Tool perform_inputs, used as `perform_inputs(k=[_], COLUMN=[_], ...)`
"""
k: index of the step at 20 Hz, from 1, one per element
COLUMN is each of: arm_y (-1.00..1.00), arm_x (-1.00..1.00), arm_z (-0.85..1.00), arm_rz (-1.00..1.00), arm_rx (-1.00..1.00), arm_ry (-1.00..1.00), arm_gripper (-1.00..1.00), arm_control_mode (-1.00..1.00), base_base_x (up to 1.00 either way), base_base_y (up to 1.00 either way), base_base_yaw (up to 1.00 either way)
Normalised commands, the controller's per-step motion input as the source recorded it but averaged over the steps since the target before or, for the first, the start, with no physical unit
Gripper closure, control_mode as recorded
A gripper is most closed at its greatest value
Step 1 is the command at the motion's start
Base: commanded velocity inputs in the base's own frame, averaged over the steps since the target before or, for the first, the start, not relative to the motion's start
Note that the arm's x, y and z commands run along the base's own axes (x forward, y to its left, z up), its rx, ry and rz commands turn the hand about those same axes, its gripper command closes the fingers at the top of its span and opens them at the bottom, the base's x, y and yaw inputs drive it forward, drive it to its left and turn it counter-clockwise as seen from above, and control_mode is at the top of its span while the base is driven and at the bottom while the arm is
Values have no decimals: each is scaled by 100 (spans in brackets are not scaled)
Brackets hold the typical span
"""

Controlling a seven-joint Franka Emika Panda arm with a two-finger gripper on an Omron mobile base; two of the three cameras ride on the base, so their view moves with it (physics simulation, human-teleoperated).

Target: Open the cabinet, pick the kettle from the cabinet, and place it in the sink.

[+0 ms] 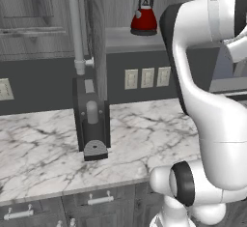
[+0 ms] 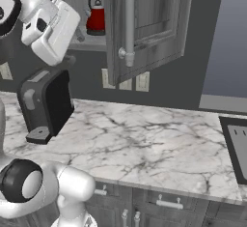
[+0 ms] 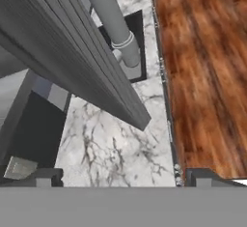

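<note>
Both cabinet (image 2: 144,23) doors are standing open; the gripper (image 3: 118,177) jaws are spread apart, holding nothing; the kettle (image 1: 144,14) is sitting on the shelf inside.

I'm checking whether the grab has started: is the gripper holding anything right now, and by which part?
Nothing is held. The gripper is open beside a swung-out cabinet door, and the kettle sits untouched on its shelf.

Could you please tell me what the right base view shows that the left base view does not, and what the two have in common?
Right base view alone: the corner of the sink at the far right, and the front of one open cabinet door.

Left base view alone: the other open door edge-on, and the closed neighbouring grey door on the left.

Both: the red kettle on the cabinet shelf, the dark coffee machine, the marble counter and the wall outlets.
</note>
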Motion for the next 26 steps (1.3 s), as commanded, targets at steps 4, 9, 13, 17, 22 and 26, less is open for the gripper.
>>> perform_inputs(k=[4,9,13,17,22,26], arm_y=[-8,-13,-7,-11,-17,-23], arm_x=[24,29,32,38,33,24], arm_z=[-31,-22,1,0,-3,-5], arm_rz=[-19,-18,-26,-36,-30,-24], arm_rx=[0,0,0,-2,-4,-4], arm_ry=[-37,-32,-14,0,-9,-20], arm_gripper=[-100,-100,-100,-100,-100,-100], arm_control_mode=[-100,-100,-100,-100,-100,-100], base_base_x=[0,0,0,0,0,0], base_base_y=[0,0,0,0,0,0], base_base_yaw=[0,0,0,0,0,0])
